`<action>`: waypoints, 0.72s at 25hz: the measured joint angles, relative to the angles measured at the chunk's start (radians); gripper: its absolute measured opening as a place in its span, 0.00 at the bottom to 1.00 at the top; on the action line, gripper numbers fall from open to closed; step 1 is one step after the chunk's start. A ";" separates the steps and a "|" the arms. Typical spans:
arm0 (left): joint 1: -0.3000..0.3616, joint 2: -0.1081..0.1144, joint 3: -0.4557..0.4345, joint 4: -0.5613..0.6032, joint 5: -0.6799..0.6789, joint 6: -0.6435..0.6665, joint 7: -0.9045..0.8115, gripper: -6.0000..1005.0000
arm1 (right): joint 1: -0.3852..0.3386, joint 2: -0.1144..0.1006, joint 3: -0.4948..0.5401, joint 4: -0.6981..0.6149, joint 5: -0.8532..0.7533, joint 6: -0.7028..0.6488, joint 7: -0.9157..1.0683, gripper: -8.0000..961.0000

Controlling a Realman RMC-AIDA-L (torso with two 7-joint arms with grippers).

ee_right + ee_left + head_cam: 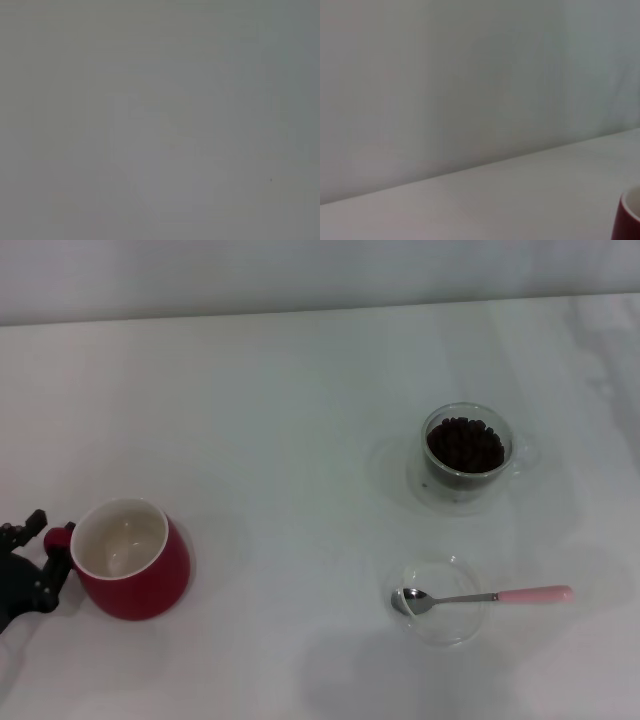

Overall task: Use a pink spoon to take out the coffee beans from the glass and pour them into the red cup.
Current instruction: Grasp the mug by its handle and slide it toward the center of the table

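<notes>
left gripper [45, 540]: low at the table's left edge, fingers around the red cup's handle; can't tell how tight the pinch is.
right gripper: not visible in any view; right wrist view shows only blank grey.
red cup [130, 560]: front-left on the white table [290, 440], upright, white inside looks bare. Handle points left into the gripper. Its rim also shows at the corner of the left wrist view [627, 220].
glass [467, 453]: right of centre, farther back, upright, side handle pointing right. Well apart from the red cup.
coffee beans [465, 443]: dark heap filling the glass near to the rim.
pink spoon [485, 596]: lying flat, metal bowl resting in the shallow glass dish [440, 602], pink handle sticking out over the dish rim to the right.
dish vs glass: dish sits nearer the front, just ahead of the glass, not touching.
open room: wide bare table between red cup and glass/dish; bare strip behind the glass up to the back wall; spoon handle tip near the right frame edge.
</notes>
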 joint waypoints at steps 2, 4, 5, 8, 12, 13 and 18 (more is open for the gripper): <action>0.000 0.000 0.000 0.011 -0.001 -0.006 0.018 0.55 | -0.001 0.000 0.000 0.000 0.000 0.000 0.000 0.91; 0.000 0.000 0.000 0.020 -0.002 -0.009 0.040 0.46 | -0.002 0.001 0.000 0.001 0.000 0.000 0.000 0.91; 0.000 -0.001 -0.001 0.022 -0.003 -0.009 0.045 0.41 | -0.002 0.001 0.000 0.001 0.000 0.000 0.000 0.91; -0.001 -0.001 -0.006 0.037 -0.007 -0.015 0.061 0.28 | -0.002 0.001 0.000 0.002 0.000 0.000 0.000 0.91; -0.001 -0.001 -0.008 0.063 -0.014 -0.029 0.085 0.15 | -0.003 0.001 0.000 0.003 0.000 0.000 0.000 0.91; -0.001 -0.001 -0.009 0.071 -0.015 -0.035 0.089 0.12 | -0.003 0.001 0.000 0.004 0.000 0.000 0.000 0.91; -0.008 -0.001 -0.011 0.121 -0.017 -0.068 0.128 0.12 | -0.003 0.002 -0.002 0.012 0.000 0.000 0.000 0.91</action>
